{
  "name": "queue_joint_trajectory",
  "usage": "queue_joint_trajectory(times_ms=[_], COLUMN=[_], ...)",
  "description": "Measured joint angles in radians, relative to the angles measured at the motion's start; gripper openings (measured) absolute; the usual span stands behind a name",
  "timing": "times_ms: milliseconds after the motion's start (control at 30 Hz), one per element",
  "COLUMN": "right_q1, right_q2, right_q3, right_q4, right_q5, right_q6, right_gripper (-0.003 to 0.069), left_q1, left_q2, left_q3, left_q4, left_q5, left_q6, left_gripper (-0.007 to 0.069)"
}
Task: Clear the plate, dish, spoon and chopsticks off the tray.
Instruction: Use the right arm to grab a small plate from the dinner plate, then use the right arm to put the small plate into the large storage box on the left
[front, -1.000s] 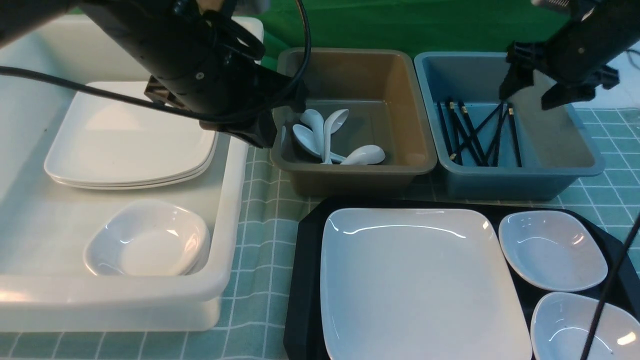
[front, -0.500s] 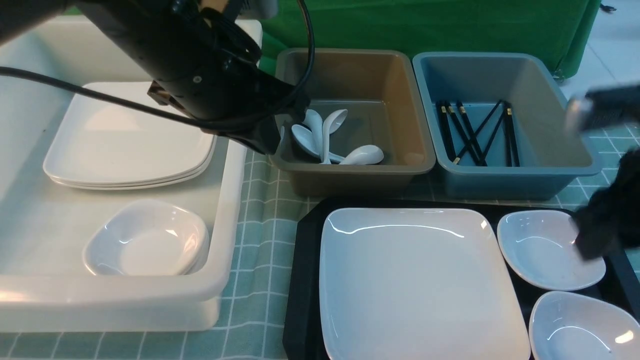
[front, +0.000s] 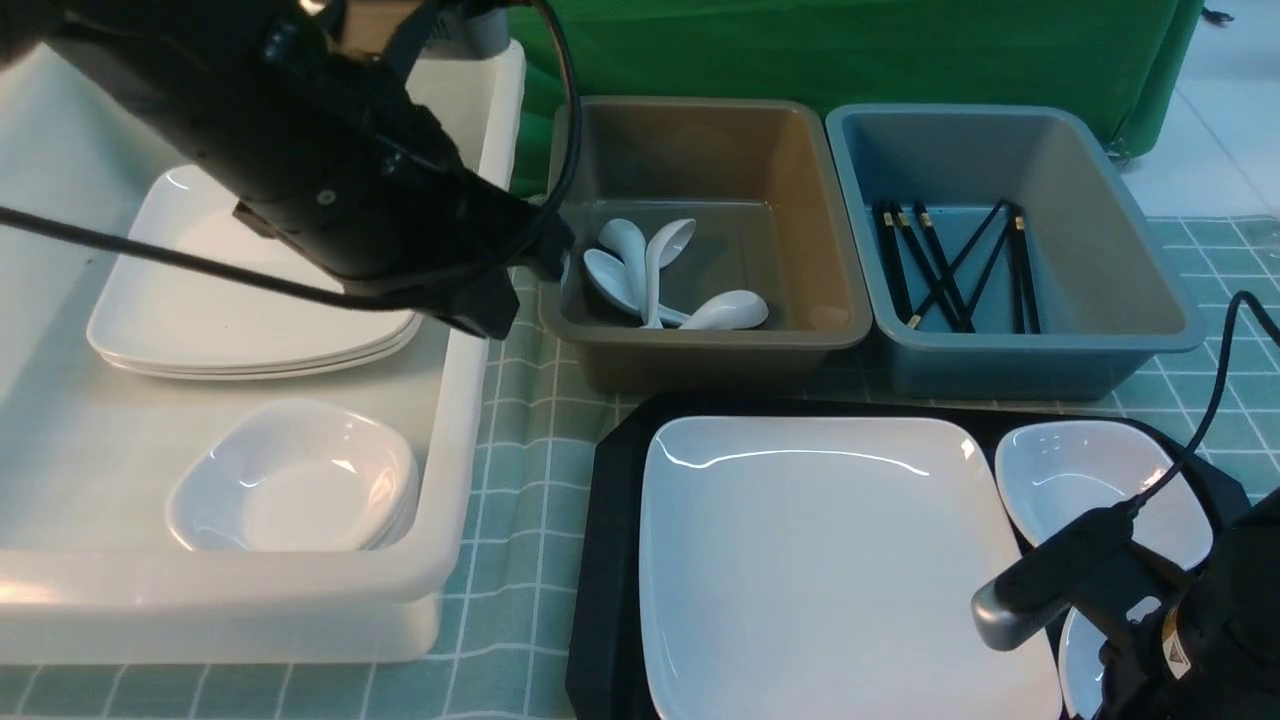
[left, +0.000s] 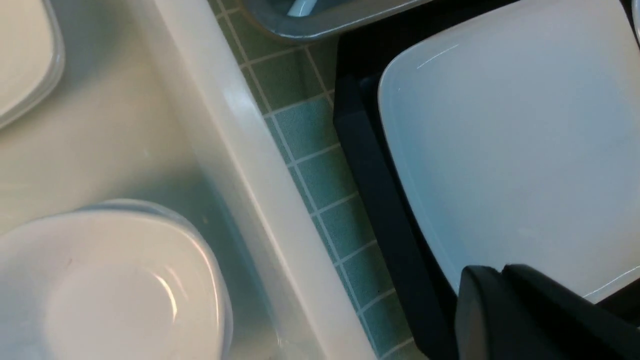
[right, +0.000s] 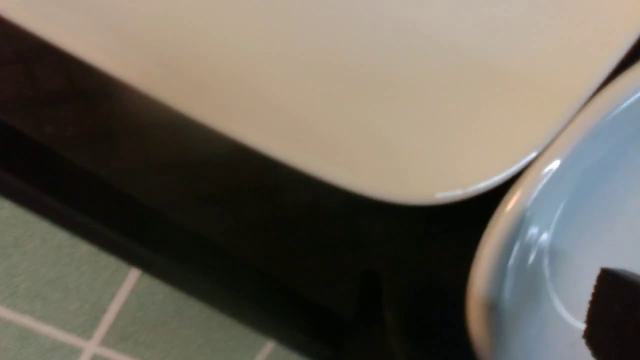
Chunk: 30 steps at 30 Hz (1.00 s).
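The large white square plate (front: 840, 560) lies on the black tray (front: 612, 500) and fills most of it; the plate's near edge runs out of the front view. Two small dishes sit on the tray to the plate's right. The far dish (front: 1075, 480) is in plain sight, while the near dish (front: 1072, 652) is mostly hidden behind the right arm (front: 1215, 610). The wrist camera catches one dark fingertip of the right gripper (right: 614, 312), over that near dish's bowl, and its jaws stand wide apart. The left gripper (left: 505, 305), fingers pressed together on nothing, hangs by the white tub's (front: 462, 400) right rim, its arm blocking part of the stacked plates (front: 200, 320). Behind the tray, white spoons (front: 650, 275) lie in the grey-brown tub (front: 700, 348) and black chopsticks (front: 950, 265) in the blue tub (front: 1040, 352).
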Motion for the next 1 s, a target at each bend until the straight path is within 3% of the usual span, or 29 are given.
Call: queue_joint_trajectory(times_ms=[133, 200, 333, 500, 667, 833, 1000], right_q1=[0.0, 0.0, 0.008, 0.01, 0.006, 0.005, 0.005], right_q2=[0.041, 0.07, 0.106, 0.076, -0.093, -0.23, -0.259], right_q3=[0.0, 0.0, -0.01, -0.026, -0.1, -0.208, -0.371], right_q4=[-0.082, -0.117, -0.135, -0.135, -0.128, -0.086, -0.011], right_q5=[-0.007, -0.004, 0.009, 0.054, 0.218, 0.287, 0.298], right_q6=[0.049, 0.08, 0.098, 0.105, 0.125, 0.145, 0.12], right_gripper=[0.052, 0.047, 0.0267, 0.0226, 0.0072, 0.0061, 0.0061], left_q1=[0.0, 0.0, 0.0, 0.0, 0.0, 0.022, 0.127], left_q2=[-0.028, -0.04, -0.072, -0.112, -0.171, -0.185, -0.19], left_q3=[0.047, 0.058, 0.06, 0.06, 0.06, 0.06, 0.093], left_q4=[0.006, 0.008, 0.024, 0.073, 0.141, 0.196, 0.196], left_q5=[-0.008, -0.008, -0.006, -0.006, -0.005, 0.005, 0.022], left_q6=[-0.004, -0.005, -0.018, -0.061, -0.116, -0.148, -0.161], left_gripper=[0.001, 0.001, 0.001, 0.001, 0.001, 0.001, 0.001])
